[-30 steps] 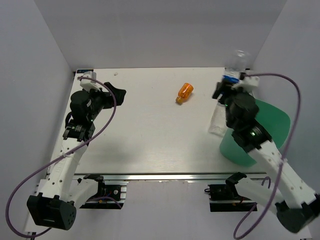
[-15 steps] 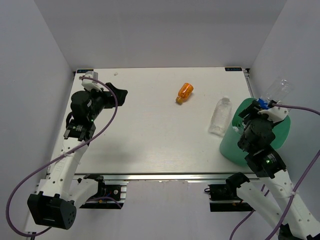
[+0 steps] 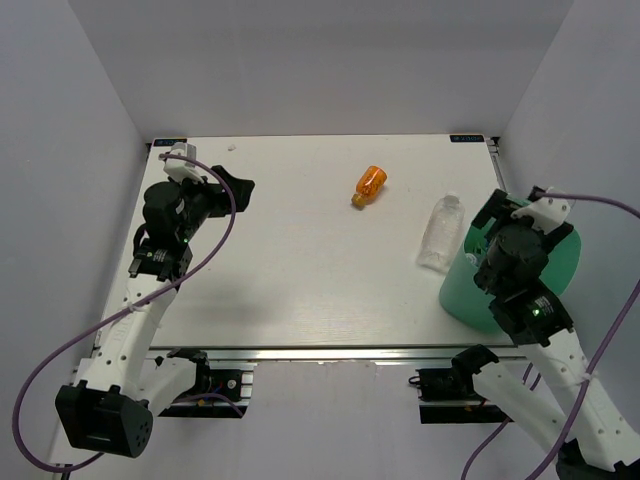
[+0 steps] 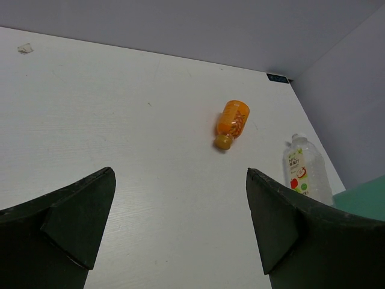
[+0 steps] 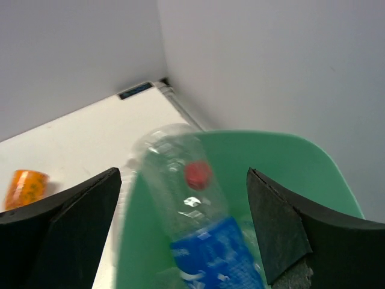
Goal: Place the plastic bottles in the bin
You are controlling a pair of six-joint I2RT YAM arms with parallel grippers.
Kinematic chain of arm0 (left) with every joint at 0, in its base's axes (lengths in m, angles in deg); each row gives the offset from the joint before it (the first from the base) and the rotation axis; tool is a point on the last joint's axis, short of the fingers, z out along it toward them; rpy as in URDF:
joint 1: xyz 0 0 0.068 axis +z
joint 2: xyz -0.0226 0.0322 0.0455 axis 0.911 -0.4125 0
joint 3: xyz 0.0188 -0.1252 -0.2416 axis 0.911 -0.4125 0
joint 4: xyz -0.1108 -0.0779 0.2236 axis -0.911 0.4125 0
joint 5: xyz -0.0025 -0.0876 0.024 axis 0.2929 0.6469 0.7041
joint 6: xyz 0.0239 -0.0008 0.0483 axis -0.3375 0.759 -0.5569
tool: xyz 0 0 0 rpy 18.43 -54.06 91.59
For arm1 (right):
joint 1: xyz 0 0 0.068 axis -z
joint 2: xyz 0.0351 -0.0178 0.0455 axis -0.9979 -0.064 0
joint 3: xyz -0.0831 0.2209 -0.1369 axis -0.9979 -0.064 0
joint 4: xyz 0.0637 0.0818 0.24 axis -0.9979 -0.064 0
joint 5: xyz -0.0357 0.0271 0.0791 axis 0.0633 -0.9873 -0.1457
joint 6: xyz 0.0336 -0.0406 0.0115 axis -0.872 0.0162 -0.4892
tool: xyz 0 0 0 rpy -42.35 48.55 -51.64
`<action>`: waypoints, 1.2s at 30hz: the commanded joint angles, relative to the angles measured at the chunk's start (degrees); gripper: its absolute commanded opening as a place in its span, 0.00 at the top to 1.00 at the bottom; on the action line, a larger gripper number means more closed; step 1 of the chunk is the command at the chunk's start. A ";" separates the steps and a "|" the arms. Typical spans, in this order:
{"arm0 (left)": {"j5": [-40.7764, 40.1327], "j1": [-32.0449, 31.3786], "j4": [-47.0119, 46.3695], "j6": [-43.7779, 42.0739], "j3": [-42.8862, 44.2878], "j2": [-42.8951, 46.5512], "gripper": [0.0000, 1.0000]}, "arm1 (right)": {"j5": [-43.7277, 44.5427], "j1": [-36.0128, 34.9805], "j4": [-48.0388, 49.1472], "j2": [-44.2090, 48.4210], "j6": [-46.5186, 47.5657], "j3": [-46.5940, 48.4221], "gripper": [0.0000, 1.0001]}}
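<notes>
My right gripper (image 3: 525,207) hangs over the mint-green bin (image 3: 565,252) with its jaws wide open (image 5: 182,177). A see-through bottle with a blue label and red mark (image 5: 198,217) is between the fingers, blurred and touching neither, above the bin's inside (image 5: 289,162). An orange bottle (image 3: 369,184) lies at the table's back middle. A clear bottle with a green-white label (image 3: 440,232) lies just left of the bin. My left gripper (image 3: 215,180) is open and empty at the far left; its view shows the orange bottle (image 4: 231,120) and the clear bottle (image 4: 304,171).
White walls close in the table on the left, back and right. The bin stands at the table's right front corner, its rim also showing in the left wrist view (image 4: 367,201). The orange bottle shows at the left edge of the right wrist view (image 5: 27,186).
My right arm swung from the back right to above the bin with the blue-labelled bottle. Its jaws have opened and the bottle is now loose over the bin. The left arm has not moved.
</notes>
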 commanded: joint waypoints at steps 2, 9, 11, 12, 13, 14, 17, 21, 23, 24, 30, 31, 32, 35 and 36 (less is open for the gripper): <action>-1.00 0.25 -0.05 -0.41 -0.46 -0.09 0.02 | -17.28 -0.18 -2.92 -10.10 1.71 14.78 0.11; -2.67 0.25 -0.14 0.29 -1.78 0.26 0.02 | -23.92 -10.46 -1.98 -44.69 3.04 37.02 0.11; -2.32 0.34 -0.32 0.64 -1.95 -0.17 0.02 | -28.83 -11.08 -2.96 -51.06 0.30 41.63 0.11; -2.06 0.25 -0.32 0.64 -1.78 -0.70 0.02 | -28.42 -11.17 -3.31 -56.92 -3.19 44.96 0.11; -2.40 0.25 0.12 0.47 -1.69 -0.88 0.02 | -27.02 -11.09 -3.75 -59.67 -4.97 46.56 0.10; -2.93 0.25 0.30 0.47 -1.78 -1.06 0.02 | -25.18 -11.00 -4.53 -65.18 -6.72 48.05 0.11; -4.51 0.25 1.18 -0.06 -1.69 -1.67 0.02 | -24.02 -10.12 -8.14 -73.55 -15.25 52.81 0.11; -4.52 0.34 1.53 -0.24 -1.60 -2.38 0.02 | -24.01 -6.53 -11.21 -80.61 -27.80 54.21 0.11; -3.64 0.25 1.71 -0.50 -1.86 -2.55 0.02 | -23.49 -5.55 -12.28 -82.98 -29.94 53.43 0.11; -3.64 0.25 1.53 -0.67 -2.04 -2.55 0.02 | -23.49 -4.33 -12.28 -83.60 -31.08 53.08 0.11; -4.51 0.25 1.62 -0.59 -2.13 -2.64 0.02 | -28.06 0.07 -12.37 -89.75 -34.69 55.09 0.11; -4.60 0.25 1.71 -0.59 -2.04 -2.64 0.02 | -29.89 0.60 -12.02 -90.54 -34.95 55.62 0.11; -4.78 0.25 1.71 -0.59 -2.04 -2.64 0.02 | -31.04 1.13 -9.75 -92.12 -34.78 56.06 0.11; -5.22 0.25 1.53 -0.50 -2.04 -2.73 0.02 | -35.26 2.45 -4.38 -95.28 -32.94 57.72 0.11; -5.22 0.25 1.27 -0.50 -2.04 -2.81 0.02 | -36.57 3.06 -4.02 -96.26 -32.76 58.86 0.11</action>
